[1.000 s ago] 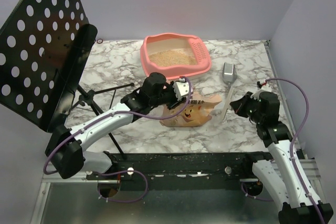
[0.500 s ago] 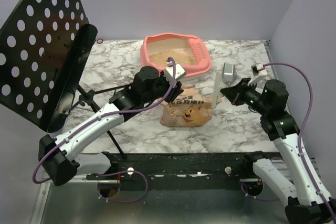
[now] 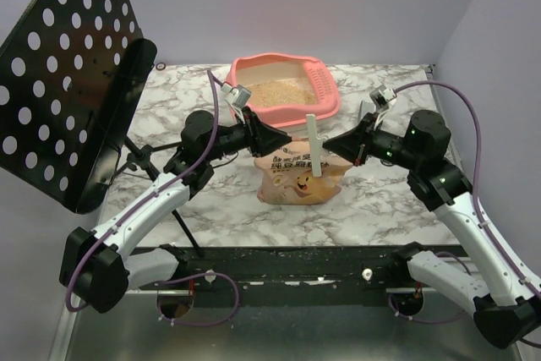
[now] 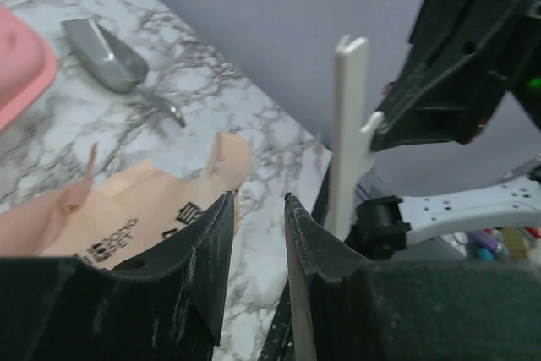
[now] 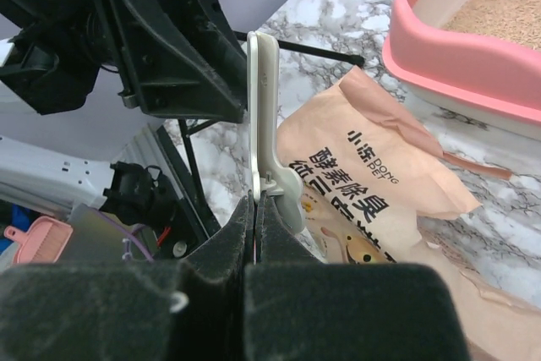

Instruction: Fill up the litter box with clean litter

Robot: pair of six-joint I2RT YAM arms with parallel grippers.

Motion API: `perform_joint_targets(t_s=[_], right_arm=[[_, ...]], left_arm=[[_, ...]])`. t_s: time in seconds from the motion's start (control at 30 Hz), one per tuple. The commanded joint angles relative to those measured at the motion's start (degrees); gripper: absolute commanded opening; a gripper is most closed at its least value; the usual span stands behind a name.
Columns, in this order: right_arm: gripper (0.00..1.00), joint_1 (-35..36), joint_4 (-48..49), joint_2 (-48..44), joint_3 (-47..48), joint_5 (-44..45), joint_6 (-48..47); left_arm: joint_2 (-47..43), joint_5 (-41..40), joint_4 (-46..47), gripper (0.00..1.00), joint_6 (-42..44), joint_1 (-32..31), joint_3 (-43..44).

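The pink litter box stands at the back centre with tan clean litter inside; both also show in the right wrist view, the box and the litter. A tan paper litter bag lies in front of the box. My right gripper is shut on a long white plastic clip and holds it upright above the bag. My left gripper is open and empty, facing the clip from the left, a short way off.
A silver metal scoop lies on the marble table right of the box, partly hidden by my right arm in the top view. A black perforated music stand with tripod legs fills the left side.
My right gripper has lifted the white clip and carried it left over the bag. My left gripper has turned to face the clip and risen off the bag.
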Motion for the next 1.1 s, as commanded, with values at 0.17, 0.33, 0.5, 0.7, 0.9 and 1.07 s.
perform_joint_targets(t_s=[0.17, 0.33, 0.5, 0.7, 0.9, 1.07], right_arm=[[0.00, 4.0, 6.1, 3.2, 0.4, -1.6, -0.1], [0.00, 6.2, 8.4, 4.9, 0.6, -2.7, 0.4], [0.00, 7.2, 8.0, 4.6, 0.7, -2.0, 0.0], [0.00, 7.5, 5.8, 3.2, 1.1, -0.4, -1.4], [0.00, 8.3, 5.2, 3.3, 1.7, -0.6, -1.7], [0.00, 9.3, 5.5, 4.2, 1.9, -1.2, -1.4]], left_arm=[[-1.4, 10.9, 21.3, 0.40, -13.2, 0.6, -2.6], [-0.4, 12.1, 23.6, 0.39, -14.6, 1.1, -3.0], [-0.9, 12.1, 21.1, 0.39, -12.2, 1.4, -3.0], [-1.9, 12.1, 17.0, 0.40, -8.5, 1.4, -2.3], [-2.1, 12.1, 16.0, 0.53, -7.2, 1.4, -2.0], [-2.5, 12.0, 17.1, 0.57, -7.0, 1.4, -2.3]])
